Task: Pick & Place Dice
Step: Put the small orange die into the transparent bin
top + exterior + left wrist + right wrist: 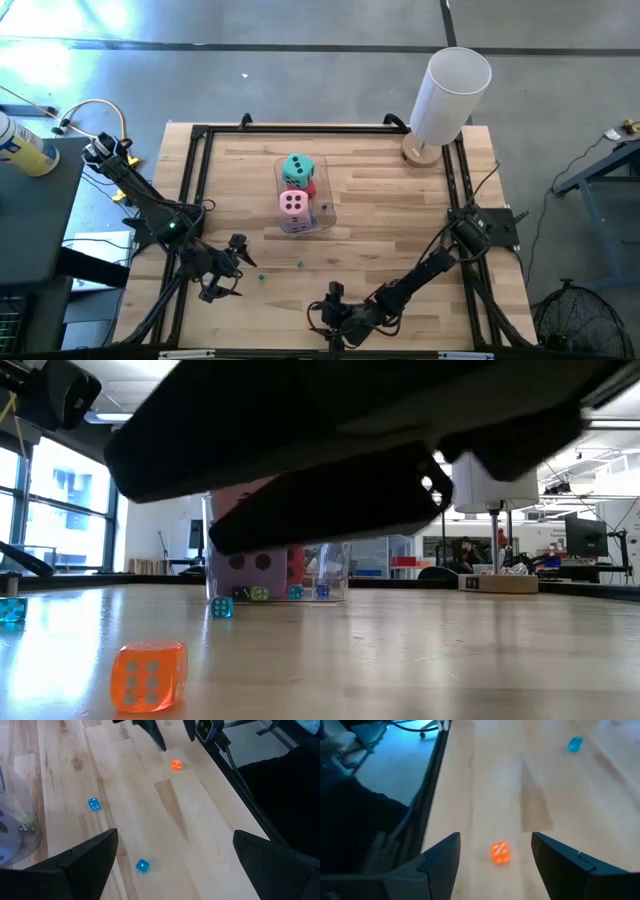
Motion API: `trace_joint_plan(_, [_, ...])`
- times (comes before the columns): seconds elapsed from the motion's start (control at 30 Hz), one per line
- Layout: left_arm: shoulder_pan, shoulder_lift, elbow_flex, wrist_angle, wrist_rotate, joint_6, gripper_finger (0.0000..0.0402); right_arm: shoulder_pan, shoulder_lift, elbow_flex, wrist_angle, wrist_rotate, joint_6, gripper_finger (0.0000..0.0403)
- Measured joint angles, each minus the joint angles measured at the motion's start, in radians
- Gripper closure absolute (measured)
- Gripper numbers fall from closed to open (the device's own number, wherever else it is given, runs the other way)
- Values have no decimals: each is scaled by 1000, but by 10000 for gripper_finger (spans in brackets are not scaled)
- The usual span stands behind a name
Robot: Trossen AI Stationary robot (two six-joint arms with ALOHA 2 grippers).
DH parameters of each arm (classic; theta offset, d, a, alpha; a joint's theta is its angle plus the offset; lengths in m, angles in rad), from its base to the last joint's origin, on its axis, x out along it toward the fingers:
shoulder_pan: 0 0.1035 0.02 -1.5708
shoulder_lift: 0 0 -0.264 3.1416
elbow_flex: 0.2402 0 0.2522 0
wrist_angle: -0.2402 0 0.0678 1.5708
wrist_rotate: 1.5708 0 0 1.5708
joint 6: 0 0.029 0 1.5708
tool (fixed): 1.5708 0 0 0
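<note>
Several large foam dice, teal [297, 168], red [311, 187], pink [293, 204] and purple [250, 563], sit stacked in a clear container [322, 213] mid-table. A tiny orange die [500, 853] lies on the wood near the front edge. My right gripper [496, 838] hangs over it, open, one finger on each side and neither touching. My left gripper [175, 842] is open above the table's near left part, holding nothing. Two tiny blue dice [94, 804] [142, 866] lie ahead of it.
A white cylinder on a wooden base [448, 95] stands at the far right corner. A black frame rail [196, 180] borders the tabletop. More tiny dice lie inside the container's bottom [260, 593], and one teal die [221, 607] lies in front of it.
</note>
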Motion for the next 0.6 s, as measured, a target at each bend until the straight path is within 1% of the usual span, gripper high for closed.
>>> trace_joint_plan(0.07, [0, 0, 0, 0, 0, 0, 16, 0, 0, 0, 3, -10, 33, 174])
trace_joint_plan(0.4, [-20, 0, 0, 0, 2, -7, 16, 0, 0, 0, -32, -7, 36, 192])
trace_joint_plan(0.6, [-31, 0, 0, 0, 2, -8, 16, 1, 48, 0, 14, -10, -23, 193])
